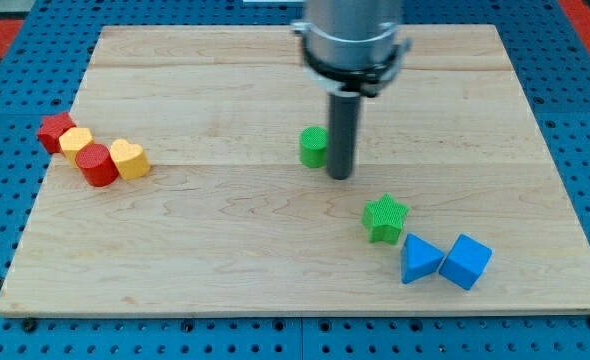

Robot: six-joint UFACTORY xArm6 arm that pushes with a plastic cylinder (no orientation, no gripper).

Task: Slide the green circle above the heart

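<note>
The green circle (313,146) stands near the board's middle. My tip (341,176) is just right of it, touching or nearly touching its right side. The yellow heart (129,159) lies at the view's left, in a tight cluster with a red cylinder (96,165), a yellow block (75,143) and a red star (55,131). The green circle is far to the right of the heart, at about the same height in the view.
A green star (385,217) lies right of and below my tip. A blue triangle (419,259) and a blue cube (465,262) lie at the lower right. The wooden board (225,250) sits on a blue pegboard.
</note>
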